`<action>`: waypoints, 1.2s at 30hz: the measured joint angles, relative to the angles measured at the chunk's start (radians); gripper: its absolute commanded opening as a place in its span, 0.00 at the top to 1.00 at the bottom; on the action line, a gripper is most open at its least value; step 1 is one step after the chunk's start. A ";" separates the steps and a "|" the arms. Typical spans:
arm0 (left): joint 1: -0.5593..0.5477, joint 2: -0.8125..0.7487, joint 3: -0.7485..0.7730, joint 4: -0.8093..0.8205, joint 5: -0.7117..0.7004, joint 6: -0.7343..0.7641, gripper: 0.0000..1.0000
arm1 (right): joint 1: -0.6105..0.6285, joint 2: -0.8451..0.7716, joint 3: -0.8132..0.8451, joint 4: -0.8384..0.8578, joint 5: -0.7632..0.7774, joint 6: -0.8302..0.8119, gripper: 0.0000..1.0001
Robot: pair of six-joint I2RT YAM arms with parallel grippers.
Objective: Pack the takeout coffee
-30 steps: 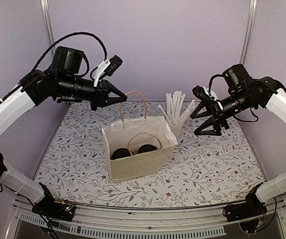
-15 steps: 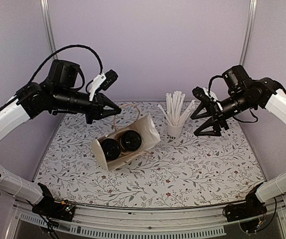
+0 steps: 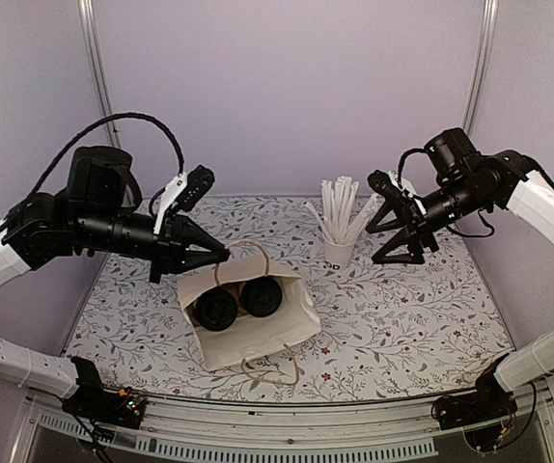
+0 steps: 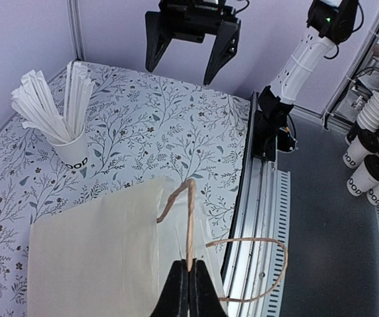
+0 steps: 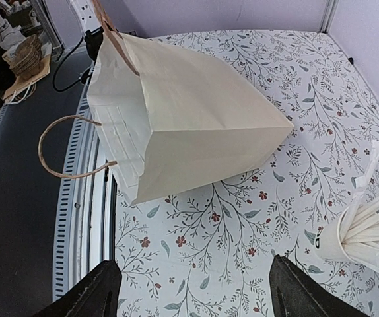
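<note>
The takeout coffee shows in the top view as two black-lidded cups, one lid point(image 3: 216, 311) beside the other point(image 3: 260, 297), inside a cream paper bag point(image 3: 258, 338) that leans with its mouth toward the near edge. My left gripper point(image 3: 226, 256) is shut on the bag's twisted paper handle point(image 4: 191, 224), its tips point(image 4: 189, 267) pinching the cord above the bag's side point(image 4: 90, 257). The second handle point(image 4: 269, 264) hangs loose over the table rail. My right gripper point(image 3: 372, 246) hangs open to the right of the bag, nothing between its fingers point(image 5: 90, 290). From the right wrist the bag point(image 5: 183, 119) shows its outside and part of its inside.
A white cup bristling with long white straws point(image 3: 337, 253) stands at the back, between the bag and my right gripper, and is also in the wrist views point(image 4: 67, 148) point(image 5: 348, 241). Stacked spare cups point(image 4: 368, 152) stand off the table. The metal rail point(image 4: 262, 198) marks the near edge.
The bag stood upright mid-table; my left gripper has pulled it by the handle toward the near left, tipping it. The right arm has barely moved.
</note>
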 measured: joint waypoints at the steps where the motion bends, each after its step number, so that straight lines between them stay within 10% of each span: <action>1: 0.000 -0.008 0.000 0.001 0.000 -0.001 1.00 | 0.000 0.000 0.000 0.000 0.000 0.000 0.19; 36: 0.318 0.265 0.219 -0.035 -0.380 0.162 1.00 | -0.073 0.158 0.078 0.166 0.237 0.186 0.29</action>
